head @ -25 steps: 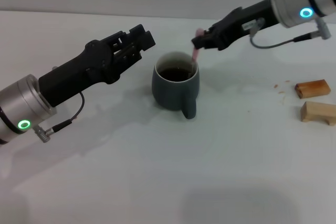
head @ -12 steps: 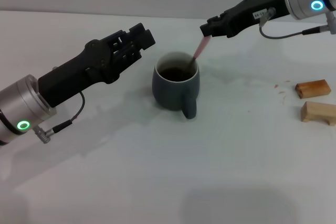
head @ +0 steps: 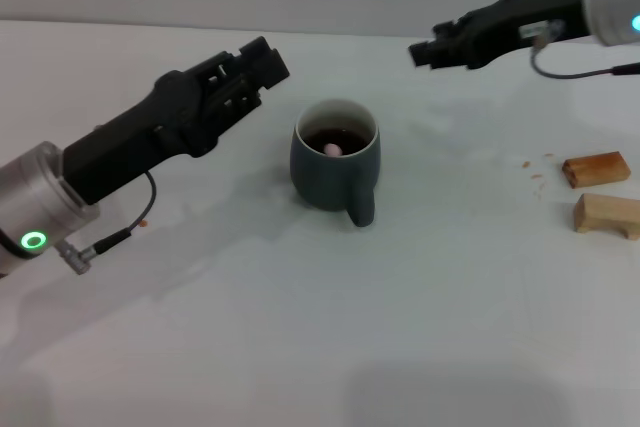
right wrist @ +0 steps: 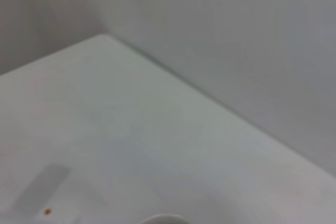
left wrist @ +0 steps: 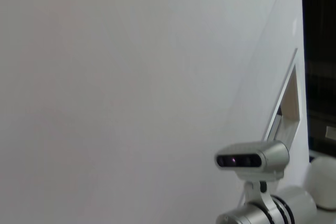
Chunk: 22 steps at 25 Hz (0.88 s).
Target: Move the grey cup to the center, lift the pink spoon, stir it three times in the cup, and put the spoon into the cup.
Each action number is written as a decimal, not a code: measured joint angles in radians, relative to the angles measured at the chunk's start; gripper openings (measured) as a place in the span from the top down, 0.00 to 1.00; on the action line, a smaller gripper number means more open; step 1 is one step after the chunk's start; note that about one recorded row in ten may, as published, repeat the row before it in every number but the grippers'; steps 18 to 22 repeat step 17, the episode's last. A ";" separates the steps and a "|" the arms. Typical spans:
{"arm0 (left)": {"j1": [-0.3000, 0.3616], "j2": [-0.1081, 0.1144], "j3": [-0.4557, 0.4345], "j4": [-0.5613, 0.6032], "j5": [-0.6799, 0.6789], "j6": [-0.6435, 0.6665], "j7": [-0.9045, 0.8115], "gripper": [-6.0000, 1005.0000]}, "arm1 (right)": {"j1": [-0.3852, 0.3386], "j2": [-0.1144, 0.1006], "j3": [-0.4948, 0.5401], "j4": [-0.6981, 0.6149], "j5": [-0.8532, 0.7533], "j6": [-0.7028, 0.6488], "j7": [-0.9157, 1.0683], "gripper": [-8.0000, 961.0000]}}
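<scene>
Spoon sitting inside the cup near the middle of the surface.

The pink spoon is lying in the grey cup, only its tip showing above the dark liquid. The right gripper is hovering beyond the cup, holding nothing; the left gripper is hanging beside it. I cannot tell how wide either's jaws are. Two wooden blocks are lying far right.

You will find no readable text, label, brand, number or sign in any view; a pale label on the right arm is too small to read.
</scene>
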 joint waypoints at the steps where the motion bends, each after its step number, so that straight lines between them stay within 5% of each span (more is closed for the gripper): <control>1: 0.003 0.002 -0.006 0.000 0.000 0.009 0.000 0.65 | -0.027 0.000 0.000 -0.024 0.023 0.009 -0.010 0.58; 9: 0.087 0.003 -0.154 0.000 -0.002 0.117 0.072 0.65 | -0.307 0.012 0.112 -0.095 0.352 0.090 -0.352 0.57; 16: 0.216 -0.028 -0.400 -0.004 -0.002 0.147 0.230 0.65 | -0.525 0.007 0.214 0.138 0.937 0.093 -0.897 0.57; 22: 0.232 -0.034 -0.440 -0.004 -0.002 0.145 0.249 0.65 | -0.550 0.007 0.215 0.184 1.017 0.087 -0.984 0.57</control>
